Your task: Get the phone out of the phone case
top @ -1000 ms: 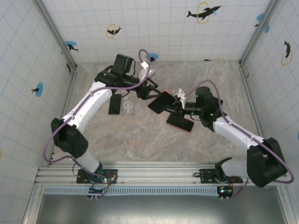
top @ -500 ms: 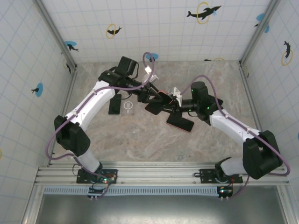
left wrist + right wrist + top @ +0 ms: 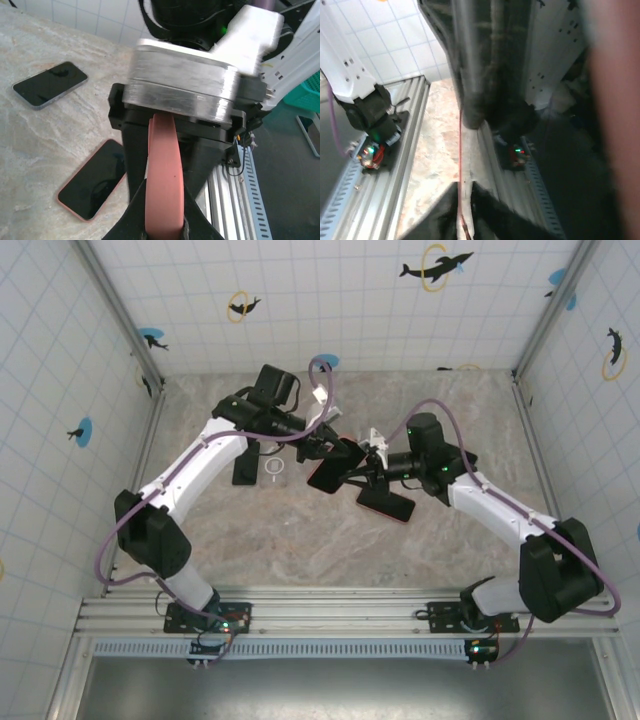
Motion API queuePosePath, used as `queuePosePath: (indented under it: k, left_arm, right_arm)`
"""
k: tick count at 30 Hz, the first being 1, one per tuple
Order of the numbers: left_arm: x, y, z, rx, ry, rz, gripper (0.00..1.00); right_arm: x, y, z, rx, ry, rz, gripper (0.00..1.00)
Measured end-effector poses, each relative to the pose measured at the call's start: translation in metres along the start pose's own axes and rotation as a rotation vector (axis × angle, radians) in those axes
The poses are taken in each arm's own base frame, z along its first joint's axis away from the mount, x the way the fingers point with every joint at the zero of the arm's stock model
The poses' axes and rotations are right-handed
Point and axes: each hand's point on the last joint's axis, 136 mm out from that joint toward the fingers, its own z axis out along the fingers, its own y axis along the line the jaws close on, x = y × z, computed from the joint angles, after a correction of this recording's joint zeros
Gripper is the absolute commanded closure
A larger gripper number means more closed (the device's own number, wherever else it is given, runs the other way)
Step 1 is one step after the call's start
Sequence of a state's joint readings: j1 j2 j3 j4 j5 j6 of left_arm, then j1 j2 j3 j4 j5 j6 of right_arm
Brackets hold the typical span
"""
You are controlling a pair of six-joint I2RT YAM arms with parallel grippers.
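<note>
"So, how are the arms posed?"

"The left gripper and right gripper meet nose to nose over mid-table. The left arm and right arm are both elbowed outward."

"Any room around them?"

"A second pink-cased phone lies on the table just near-right of them, and a dark phone lies to the left. The tiled walls stand well apart."

"And the grips?"

"The left gripper is pinched tight on the edge of the pink phone case. The case is held tilted above the table, with the phone in it. The right gripper is at its right end; its jaws are slightly open."
</note>
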State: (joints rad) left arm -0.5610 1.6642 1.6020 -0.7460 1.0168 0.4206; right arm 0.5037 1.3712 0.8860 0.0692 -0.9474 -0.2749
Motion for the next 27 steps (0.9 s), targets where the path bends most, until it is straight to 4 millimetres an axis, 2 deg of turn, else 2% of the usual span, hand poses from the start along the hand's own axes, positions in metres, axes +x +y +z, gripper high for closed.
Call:
queuePosePath:
  k: [1, 3, 7, 11, 15, 20, 23, 27]
  left_arm:
    - [0.001, 0.001, 0.0, -0.004, 0.001, -0.015, 1.0]
    - [0.0, 0.005, 0.0, -0.015, -0.006, -0.046, 1.0]
    - [-0.009, 0.018, 0.0, -0.055, -0.049, -0.098, 1.0]
    - [-0.016, 0.034, -0.003, -0.145, -0.132, -0.151, 1.0]
    - [-0.02, 0.044, -0.016, -0.262, -0.297, -0.241, 1.0]
    - [-0.038, 0.061, -0.045, -0.398, -0.57, -0.386, 1.0]
    - [-0.045, 0.069, -0.059, -0.434, -0.726, -0.473, 1.0]
    - [-0.057, 0.07, -0.068, -0.438, -0.873, -0.554, 1.0]
  right_arm:
    - [0.0, -0.001, 0.0, 0.005, 0.0, -0.004, 0.49]
    - [-0.001, -0.004, -0.001, 0.019, -0.003, -0.015, 0.43]
    - [-0.003, -0.011, -0.006, 0.063, -0.032, -0.019, 0.34]
    - [0.006, -0.013, -0.021, 0.143, -0.09, 0.025, 0.27]
    - [0.01, -0.019, -0.037, 0.271, -0.184, 0.124, 0.24]
    - [-0.005, -0.028, -0.066, 0.424, -0.412, 0.291, 0.23]
    - [-0.01, -0.03, -0.078, 0.448, -0.556, 0.425, 0.25]
    - [-0.016, -0.029, -0.082, 0.444, -0.692, 0.583, 0.27]
